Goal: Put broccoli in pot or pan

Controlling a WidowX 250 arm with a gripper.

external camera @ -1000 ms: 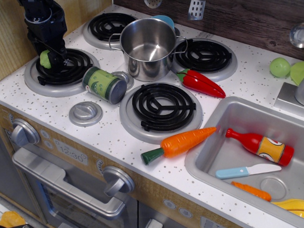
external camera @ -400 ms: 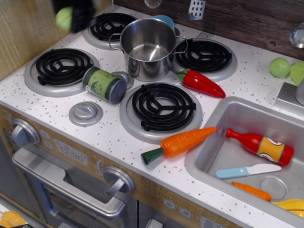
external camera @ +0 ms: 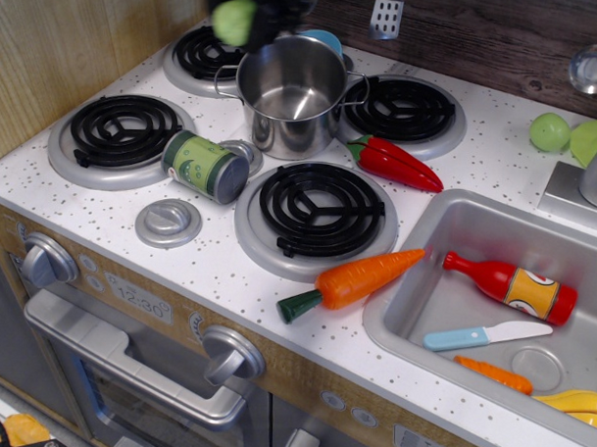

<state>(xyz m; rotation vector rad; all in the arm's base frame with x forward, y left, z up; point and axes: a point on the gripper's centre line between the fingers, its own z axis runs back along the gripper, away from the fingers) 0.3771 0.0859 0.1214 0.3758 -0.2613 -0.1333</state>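
Speckled white counter (external camera: pixel 458 151) of a toy kitchen fills the view, with four black coil burners on its left half and a steel sink (external camera: pixel 413 316) sunk into its right. Nearest, an orange carrot (external camera: pixel 360 278) lies at the sink's left rim, and in the basin rest a red bottle (external camera: pixel 512 287) and a blue-handled knife (external camera: pixel 486 336). Further back, a green-labelled can (external camera: pixel 206 165) lies on its side between the front burners, and a red pepper (external camera: pixel 397 163) lies just right of the pot (external camera: pixel 290 94), which stands upright among the burners. A smooth green ball (external camera: pixel 550 131) sits far right near the wall. At the back, the broccoli (external camera: pixel 234 20) is held in the air just above the pot's left rim by the dark, blurred pincer (external camera: pixel 249 14), which appears clamped on it.
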